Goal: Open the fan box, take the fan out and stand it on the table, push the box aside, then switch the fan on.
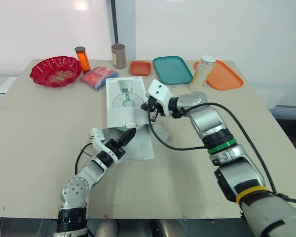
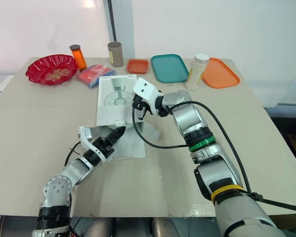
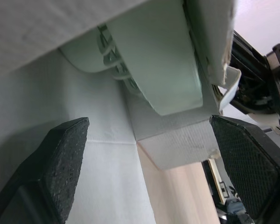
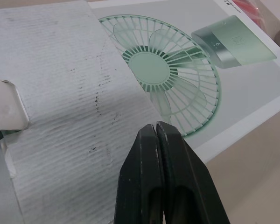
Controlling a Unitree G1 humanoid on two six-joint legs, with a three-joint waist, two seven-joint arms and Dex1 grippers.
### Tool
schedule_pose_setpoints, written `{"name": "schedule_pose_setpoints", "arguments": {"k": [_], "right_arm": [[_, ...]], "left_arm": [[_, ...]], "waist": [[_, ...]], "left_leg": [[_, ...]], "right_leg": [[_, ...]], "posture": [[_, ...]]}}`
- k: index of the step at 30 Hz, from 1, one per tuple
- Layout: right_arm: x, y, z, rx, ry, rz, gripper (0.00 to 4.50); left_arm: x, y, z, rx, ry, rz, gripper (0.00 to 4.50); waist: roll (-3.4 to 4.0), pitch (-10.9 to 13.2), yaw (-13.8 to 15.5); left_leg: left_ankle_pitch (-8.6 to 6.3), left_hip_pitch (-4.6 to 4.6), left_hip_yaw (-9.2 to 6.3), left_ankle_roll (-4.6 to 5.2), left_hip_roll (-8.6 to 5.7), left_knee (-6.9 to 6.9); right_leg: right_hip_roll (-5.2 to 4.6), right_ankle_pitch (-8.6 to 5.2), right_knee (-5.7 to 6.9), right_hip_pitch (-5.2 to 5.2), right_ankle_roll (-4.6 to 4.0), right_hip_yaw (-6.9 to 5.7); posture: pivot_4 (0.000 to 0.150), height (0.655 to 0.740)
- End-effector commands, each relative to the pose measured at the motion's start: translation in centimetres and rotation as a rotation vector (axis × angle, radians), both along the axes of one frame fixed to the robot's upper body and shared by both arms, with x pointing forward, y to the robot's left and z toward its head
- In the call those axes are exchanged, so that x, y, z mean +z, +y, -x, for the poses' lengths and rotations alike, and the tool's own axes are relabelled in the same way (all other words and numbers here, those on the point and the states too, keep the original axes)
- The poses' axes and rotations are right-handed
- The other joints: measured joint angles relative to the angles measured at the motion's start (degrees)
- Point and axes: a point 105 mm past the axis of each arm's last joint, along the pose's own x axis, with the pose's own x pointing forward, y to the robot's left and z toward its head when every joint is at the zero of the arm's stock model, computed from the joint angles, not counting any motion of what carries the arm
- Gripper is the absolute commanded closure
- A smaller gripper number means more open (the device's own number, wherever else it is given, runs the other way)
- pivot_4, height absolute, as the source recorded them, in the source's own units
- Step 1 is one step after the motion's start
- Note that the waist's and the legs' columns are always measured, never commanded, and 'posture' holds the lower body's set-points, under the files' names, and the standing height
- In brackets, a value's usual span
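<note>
Fan box (image 1: 124, 101) lies flat at the middle of the beige bench (image 1: 39, 143), its near flap open and a pale green fan (image 3: 154, 65) showing inside. Left gripper (image 1: 127, 136), fingers spread, sits at that opening. Right gripper (image 4: 157, 131), pressed together on nothing, hovers over the box's right side. Along the far edge stand a red bowl (image 1: 55, 70) of brownish bits, a teal tray (image 1: 172, 69) and an orange tray (image 1: 227, 78).

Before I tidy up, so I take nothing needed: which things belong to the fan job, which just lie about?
Job: fan box, fan.
Lying about: red bowl, orange bottle, red packet, brown cup, small orange tray, teal tray, white bottle, large orange tray.
</note>
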Motion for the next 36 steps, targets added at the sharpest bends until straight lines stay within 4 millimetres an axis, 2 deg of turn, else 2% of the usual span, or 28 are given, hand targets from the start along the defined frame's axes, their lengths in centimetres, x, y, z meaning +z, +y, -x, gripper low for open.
{"name": "schedule_pose_setpoints", "arguments": {"k": [1,8,12,13,15,16,17,28,36], "right_arm": [[0.6,-0.1,0.1,0.002,-0.027,0.003,4.50],[0.6,-0.1,0.2,0.002,-0.027,-0.001,4.50],[0.4,-0.1,0.2,-0.002,-0.028,0.001,4.50],[0.4,-0.1,0.2,-0.001,-0.029,0.001,4.50],[0.4,-0.1,0.3,-0.001,-0.028,0.000,4.50],[0.4,-0.2,0.3,-0.002,-0.028,0.001,4.50],[0.4,-0.2,0.2,-0.003,-0.030,0.002,4.50],[0.3,0.1,0.5,0.001,-0.026,-0.004,4.50],[0.1,0.2,0.6,0.004,-0.021,-0.004,4.50]], "left_arm": [[1.0,-0.3,-0.6,0.014,-0.032,0.017,0.06],[1.4,0.0,-1.0,0.041,-0.036,0.026,0.06],[1.4,0.2,-1.1,0.049,-0.034,0.040,0.99],[1.5,0.3,-1.1,0.051,-0.034,0.049,1.49],[1.6,0.3,-1.0,0.039,-0.034,0.058,2.01],[1.7,0.2,-0.9,0.029,-0.036,0.063,2.56],[1.8,0.0,-0.7,0.014,-0.035,0.073,2.85],[0.9,0.9,-0.2,0.023,0.056,0.103,2.85],[1.0,1.4,1.0,0.016,0.070,0.098,2.85]], "waist": [[0.00,0.0,0.0],[0.00,0.0,0.0],[0.00,0.0,0.0],[-0.01,0.0,0.0],[-0.01,0.0,0.0],[-0.01,0.0,0.0],[-0.01,0.0,0.0],[-0.01,0.0,-0.1],[-0.01,0.0,-0.1]], "left_leg": [[0.00,0.00,0.00,0.00,0.00,0.00],[0.00,-0.01,0.00,0.00,0.00,0.00],[0.00,-0.01,0.00,-0.01,0.00,0.00],[0.01,-0.01,0.00,-0.01,-0.01,0.00],[0.01,-0.01,0.00,-0.02,0.00,0.00],[0.01,-0.01,0.00,-0.02,0.00,0.00],[0.02,0.00,0.00,-0.03,-0.01,0.00],[0.02,0.00,0.00,-0.03,-0.01,-0.02],[0.01,0.01,0.00,-0.04,0.00,-0.06]], "right_leg": [[0.00,0.00,0.00,0.00,0.00,0.00],[0.00,0.00,-0.01,0.00,0.00,0.00],[0.00,0.00,-0.01,0.00,0.01,0.00],[0.00,0.00,-0.01,0.00,0.01,0.00],[0.00,0.00,-0.01,0.00,0.01,0.00],[0.00,0.00,-0.01,0.00,0.01,0.00],[0.00,0.00,0.00,0.00,0.02,0.00],[0.00,-0.01,-0.02,0.00,0.03,0.01],[-0.01,-0.01,-0.04,0.00,0.04,0.02]], "posture": [[0.150,0.7400],[0.150,0.7400],[0.150,0.7400],[0.150,0.7400],[0.150,0.7400],[0.150,0.7400],[0.150,0.7400],[0.150,0.7400],[0.150,0.7400]]}}
